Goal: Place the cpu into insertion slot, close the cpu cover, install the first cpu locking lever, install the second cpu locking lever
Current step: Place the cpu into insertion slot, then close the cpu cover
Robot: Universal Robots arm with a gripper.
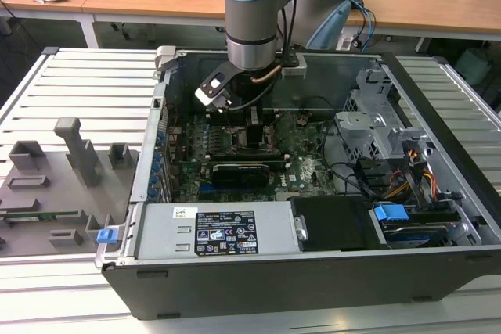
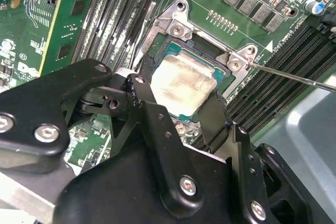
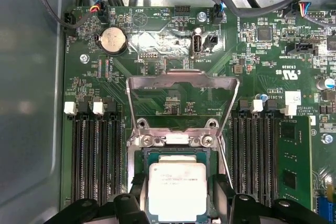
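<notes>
My gripper (image 2: 179, 94) is down inside the open computer case (image 1: 141, 185), over the green circuit board. Its two black fingers (image 2: 143, 98) flank the cpu (image 2: 181, 85), a pale silver square chip, and stand open beside its two opposite edges. The cpu (image 3: 177, 187) lies flat and level in the insertion slot (image 3: 178, 141), with the gripper (image 3: 178, 184) still around it. The cpu cover (image 3: 182, 80) stands raised on its hinge, swung back beyond the slot. A thin wire locking lever (image 2: 294, 74) sticks out free beside the slot. In the exterior view the gripper (image 1: 254, 127) hangs below the blue-grey arm.
Rows of long black memory slots (image 3: 94, 156) run on both sides of the socket. A coin battery (image 3: 113, 40) and cable plugs lie beyond the cover. A drive cage (image 1: 383, 123) and power supply (image 1: 227, 232) sit inside the case. A grey fixture tray (image 1: 55, 185) lies at the exterior view's left.
</notes>
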